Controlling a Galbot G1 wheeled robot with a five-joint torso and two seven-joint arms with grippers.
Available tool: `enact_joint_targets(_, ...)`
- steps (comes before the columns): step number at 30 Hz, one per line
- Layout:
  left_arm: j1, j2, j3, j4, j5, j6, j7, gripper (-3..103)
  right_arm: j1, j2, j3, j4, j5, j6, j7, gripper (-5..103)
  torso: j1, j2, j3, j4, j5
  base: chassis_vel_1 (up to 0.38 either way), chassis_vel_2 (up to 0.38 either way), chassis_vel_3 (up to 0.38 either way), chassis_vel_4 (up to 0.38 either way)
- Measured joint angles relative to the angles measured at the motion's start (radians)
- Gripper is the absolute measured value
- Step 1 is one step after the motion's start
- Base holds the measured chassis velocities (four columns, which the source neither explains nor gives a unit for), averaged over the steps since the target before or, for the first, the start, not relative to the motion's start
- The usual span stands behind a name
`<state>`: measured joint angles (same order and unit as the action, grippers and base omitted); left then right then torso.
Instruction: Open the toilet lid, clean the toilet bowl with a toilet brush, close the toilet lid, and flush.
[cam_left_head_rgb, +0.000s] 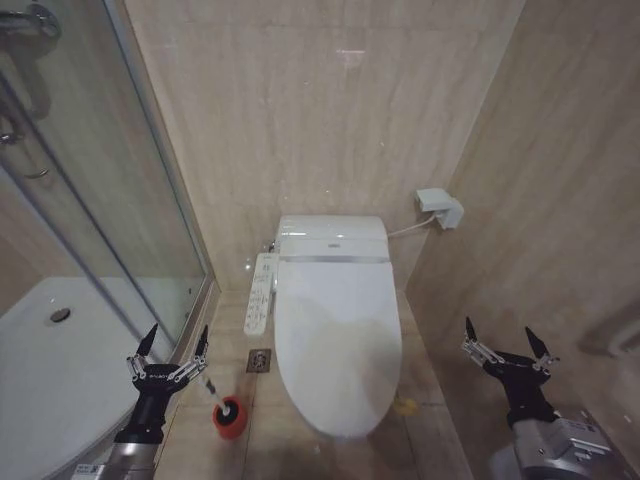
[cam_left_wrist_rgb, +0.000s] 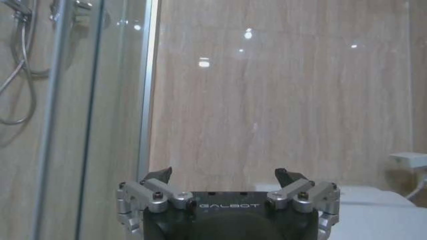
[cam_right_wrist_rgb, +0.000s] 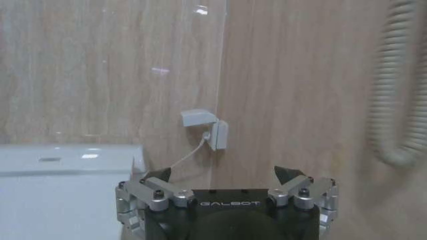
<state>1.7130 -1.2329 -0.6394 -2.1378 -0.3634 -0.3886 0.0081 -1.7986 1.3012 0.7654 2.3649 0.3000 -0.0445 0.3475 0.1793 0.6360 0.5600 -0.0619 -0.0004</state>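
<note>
The tiled wall (cam_left_head_rgb: 330, 110) rose well beyond both sets of fingers, with the glass shower screen (cam_left_head_rgb: 90, 190) and the white shower tray (cam_left_head_rgb: 50, 370) lying ahead of and outside the left fingers. The toilet bowl (cam_left_head_rgb: 345, 425) stood on the floor (cam_left_head_rgb: 270, 440) between the two grippers, its rounded front nearest them and its tank end against the wall. The toilet lid (cam_left_head_rgb: 335, 340) lay flat and closed over the bowl — inward of the left fingers and inward of the right fingers, touching neither. A white buttoned side panel (cam_left_head_rgb: 261, 293) ran along the bowl's left flank, ahead of the left fingers.

The left gripper (cam_left_head_rgb: 174, 346) hung low beside the shower tray, its fingers spread apart and holding nothing; the left wrist view showed the left gripper (cam_left_wrist_rgb: 227, 175) the same way, tips wide and pointing at the wall. The right gripper (cam_left_head_rgb: 504, 339) hung on the far side of the bowl near the side wall, fingers likewise released and empty, as the right wrist view of it (cam_right_wrist_rgb: 225, 175) confirmed.

A white wall socket box (cam_left_head_rgb: 441, 208) sat beyond the right fingers, with a thin cable to the tank. The toilet brush (cam_left_head_rgb: 214, 392) stood in its small red cup holder (cam_left_head_rgb: 229, 418) on the floor — just inward of and below the left fingertips, between them and the bowl, not touched by them. A small floor drain (cam_left_head_rgb: 259, 361) lay just beyond the brush.
</note>
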Motion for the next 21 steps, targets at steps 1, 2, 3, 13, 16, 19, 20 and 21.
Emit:
enact_joint_targets(1, 0.000, 0.000, 0.000, 0.000, 0.000, 0.000, 0.000, 100, 0.000, 0.000, 0.000, 0.000, 0.000, 0.000, 0.000, 100, 0.000, 0.000, 0.000, 0.0000, 0.0003, 0.261, -0.255, -0.250, 0.222)
enact_joint_targets(2, 0.000, 0.000, 0.000, 0.000, 0.000, 0.000, 0.000, 100, 0.000, 0.000, 0.000, 0.000, 0.000, 0.000, 0.000, 100, 0.000, 0.000, 0.000, 0.0001, 0.0009, 0.261, -0.273, -0.276, 0.265)
enact_joint_targets(3, 0.000, 0.000, 0.000, 0.000, 0.000, 0.000, 0.000, 100, 0.000, 0.000, 0.000, 0.000, 0.000, 0.000, 0.000, 100, 0.000, 0.000, 0.000, 0.0001, 0.0009, 0.261, -0.273, -0.276, 0.265)
enact_joint_targets(13, 0.001, 0.000, 0.000, 0.000, 0.000, 0.000, 0.000, 100, 0.000, 0.000, 0.000, 0.000, 0.000, 0.000, 0.000, 100, -0.001, 0.000, 0.000, -0.0003, 0.0004, 0.178, -0.195, -0.200, 0.178)
enact_joint_targets(16, 0.000, 0.000, 0.000, 0.000, 0.000, 0.000, 0.000, 100, 0.000, 0.000, 0.000, 0.000, 0.000, 0.000, 0.000, 100, 0.000, 0.000, 0.000, -0.0001, 0.0003, -0.031, 0.033, 0.031, -0.024)
enact_joint_targets(19, 0.000, 0.000, 0.000, 0.000, 0.000, 0.000, 0.000, 100, 0.000, 0.000, 0.000, 0.000, 0.000, 0.000, 0.000, 100, 0.001, 0.000, 0.000, 0.0001, 0.0004, -0.069, 0.074, 0.056, -0.045)
enact_joint_targets(20, 0.000, 0.000, 0.000, 0.000, 0.000, 0.000, 0.000, 100, 0.000, 0.000, 0.000, 0.000, 0.000, 0.000, 0.000, 100, 0.001, 0.000, 0.000, 0.0000, 0.0003, -0.040, 0.056, 0.040, -0.028)
enact_joint_targets(21, 0.000, 0.000, 0.000, 0.000, 0.000, 0.000, 0.000, 100, 0.000, 0.000, 0.000, 0.000, 0.000, 0.000, 0.000, 100, 0.001, 0.000, 0.000, 0.0000, 0.0002, 0.000, 0.000, 0.000, 0.000)
